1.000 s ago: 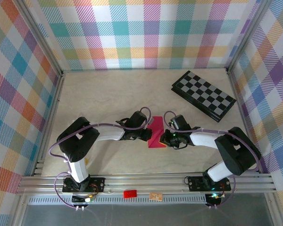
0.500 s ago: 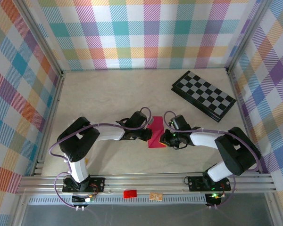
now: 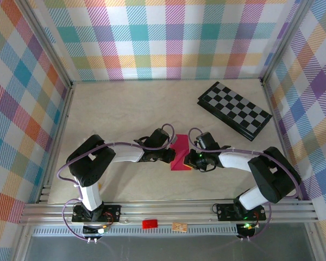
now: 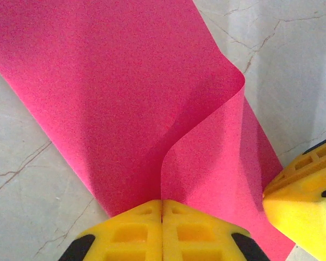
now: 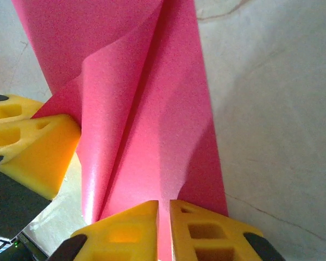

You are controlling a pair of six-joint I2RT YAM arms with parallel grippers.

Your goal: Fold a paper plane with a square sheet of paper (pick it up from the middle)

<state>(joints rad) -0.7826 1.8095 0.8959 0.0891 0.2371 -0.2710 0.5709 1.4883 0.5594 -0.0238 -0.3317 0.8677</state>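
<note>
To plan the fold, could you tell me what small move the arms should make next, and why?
Probably lower the left gripper to press the sheet of paper flat. It is only half folded: one layer arches up, uncreased, from that gripper's shut fingers, while the right gripper is slightly open over it.

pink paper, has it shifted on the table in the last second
No. From above, the square sheet of paper sits just as far from the checkerboard as before.

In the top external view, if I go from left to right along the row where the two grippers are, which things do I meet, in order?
left arm → left gripper → pink paper sheet → right gripper → right arm
</note>
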